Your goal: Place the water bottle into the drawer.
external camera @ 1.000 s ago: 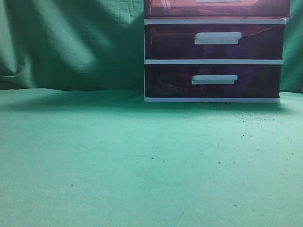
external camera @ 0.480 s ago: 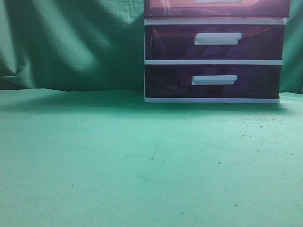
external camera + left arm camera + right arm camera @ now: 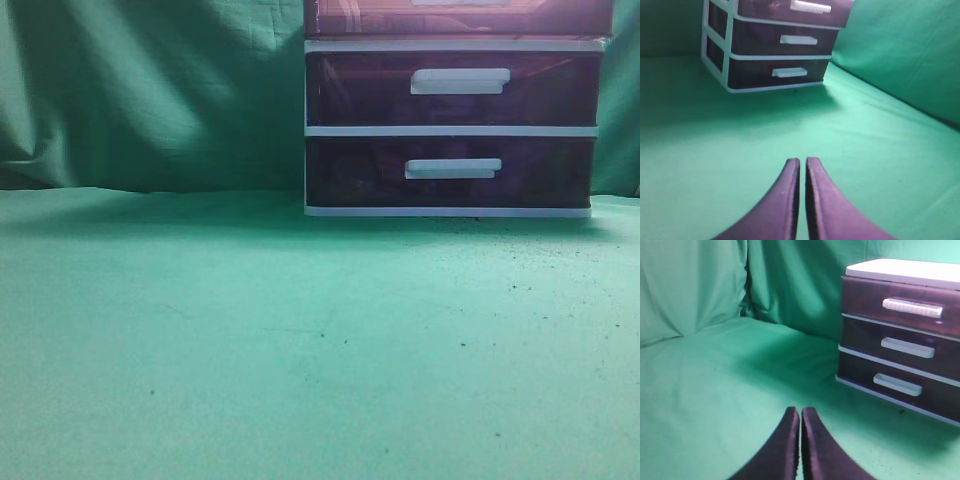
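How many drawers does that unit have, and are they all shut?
3, stacked: the top drawer, the middle drawer and the bottom drawer. All look shut in the right wrist view. The exterior view cuts off most of the top one.

Purple-brown drawer (image 3: pixel 900 302) — green cloth (image 3: pixel 300 340)

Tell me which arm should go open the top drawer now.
Right, tentatively. The drawer looks nearer and fuller in the right wrist view than in the left. Both grippers' jaws are shut and empty; no bottle shows.
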`<act>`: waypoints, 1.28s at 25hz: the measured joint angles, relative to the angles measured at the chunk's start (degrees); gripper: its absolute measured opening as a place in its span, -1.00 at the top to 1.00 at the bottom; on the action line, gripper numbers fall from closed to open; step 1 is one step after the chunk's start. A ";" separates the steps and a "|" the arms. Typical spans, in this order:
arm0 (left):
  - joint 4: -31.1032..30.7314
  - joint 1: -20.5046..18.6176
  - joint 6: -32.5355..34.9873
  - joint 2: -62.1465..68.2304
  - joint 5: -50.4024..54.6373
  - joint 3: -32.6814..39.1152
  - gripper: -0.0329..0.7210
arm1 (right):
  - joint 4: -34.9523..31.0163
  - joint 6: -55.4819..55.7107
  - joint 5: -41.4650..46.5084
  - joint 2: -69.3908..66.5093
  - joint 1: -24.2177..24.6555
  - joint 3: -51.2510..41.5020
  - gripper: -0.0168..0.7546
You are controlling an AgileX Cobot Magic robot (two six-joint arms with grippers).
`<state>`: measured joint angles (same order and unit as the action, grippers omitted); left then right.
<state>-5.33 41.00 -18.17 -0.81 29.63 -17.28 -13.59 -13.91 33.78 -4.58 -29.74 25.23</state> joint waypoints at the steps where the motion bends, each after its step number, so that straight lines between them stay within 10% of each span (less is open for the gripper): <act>1: -0.93 0.00 0.00 0.00 0.00 0.56 0.91 | -0.10 -0.08 -1.57 0.86 0.00 -1.91 0.96; 26: -5.50 0.00 0.00 0.00 0.00 9.80 0.91 | 2.02 -1.08 -5.22 1.15 0.12 -8.54 0.96; 32: -5.50 0.00 0.00 0.00 0.00 9.80 0.91 | 13.87 17.80 -9.75 1.17 12.10 -16.63 0.96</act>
<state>-10.83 41.00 -18.17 -0.81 29.63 -7.48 0.28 3.88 24.03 -3.41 -17.64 8.59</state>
